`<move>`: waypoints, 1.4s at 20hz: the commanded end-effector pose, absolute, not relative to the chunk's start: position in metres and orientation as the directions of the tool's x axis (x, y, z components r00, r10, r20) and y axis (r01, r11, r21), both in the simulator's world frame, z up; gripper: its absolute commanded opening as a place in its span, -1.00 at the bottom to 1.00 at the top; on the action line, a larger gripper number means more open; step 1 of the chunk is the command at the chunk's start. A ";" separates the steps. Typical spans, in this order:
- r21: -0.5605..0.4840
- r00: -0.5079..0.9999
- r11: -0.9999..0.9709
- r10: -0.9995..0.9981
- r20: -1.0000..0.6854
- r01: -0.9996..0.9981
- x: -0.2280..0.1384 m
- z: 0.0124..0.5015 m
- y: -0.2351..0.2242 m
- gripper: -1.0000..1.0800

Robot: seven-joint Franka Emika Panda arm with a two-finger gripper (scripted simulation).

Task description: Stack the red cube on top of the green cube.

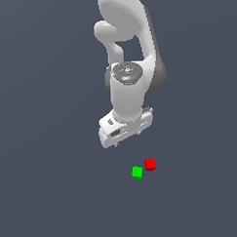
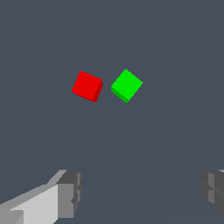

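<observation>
The red cube [image 1: 150,164] lies on the dark floor, with the green cube [image 1: 137,172] close beside it toward the exterior view's left and slightly nearer. A small gap separates them. In the wrist view the red cube [image 2: 87,86] and the green cube [image 2: 127,85] sit side by side, apart. My gripper [image 1: 127,140] hangs above the floor, up and toward the exterior view's left of both cubes. It is open and empty; its two fingers [image 2: 70,194] stand wide apart in the wrist view, with only floor between them [image 2: 140,194].
The white arm [image 1: 130,56] rises behind the gripper. Nothing else lies on the plain dark grey floor [image 1: 50,191] around the cubes.
</observation>
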State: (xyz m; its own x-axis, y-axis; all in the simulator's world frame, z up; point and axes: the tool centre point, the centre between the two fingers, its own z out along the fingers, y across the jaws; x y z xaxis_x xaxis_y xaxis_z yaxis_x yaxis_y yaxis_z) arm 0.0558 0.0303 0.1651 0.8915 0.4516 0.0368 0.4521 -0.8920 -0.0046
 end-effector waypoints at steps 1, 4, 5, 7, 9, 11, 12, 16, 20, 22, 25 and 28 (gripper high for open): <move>-0.003 0.854 -0.854 0.519 0.035 0.519 0.063 0.159 0.034 0.92; -0.002 0.802 -0.803 0.596 0.033 0.596 0.071 0.152 0.039 0.92; -0.001 0.783 -0.784 0.621 0.032 0.621 0.074 0.149 0.041 0.92; -0.001 0.743 -0.743 0.669 0.031 0.669 0.079 0.144 0.045 0.92; 0.000 0.699 -0.699 0.715 0.029 0.715 0.084 0.139 0.050 0.92; 0.001 0.651 -0.651 0.758 0.027 0.759 0.089 0.134 0.055 0.92; 0.001 0.626 -0.627 0.779 0.026 0.779 0.091 0.131 0.057 0.92; 0.002 0.519 -0.520 0.854 0.022 0.854 0.099 0.121 0.068 0.92; 0.003 0.402 -0.402 0.915 0.018 0.916 0.106 0.110 0.081 0.92; 0.003 0.340 -0.340 0.940 0.015 0.940 0.109 0.105 0.087 0.92; 0.003 0.244 -0.244 0.970 0.012 0.970 0.112 0.097 0.098 0.92; 0.002 0.154 -0.154 0.988 0.009 0.988 0.114 0.089 0.107 0.92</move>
State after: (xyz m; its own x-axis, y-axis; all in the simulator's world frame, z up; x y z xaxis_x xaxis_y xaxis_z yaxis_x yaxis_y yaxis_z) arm 0.1128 0.1023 0.0931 0.2011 0.9795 0.0103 0.9796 -0.2011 0.0024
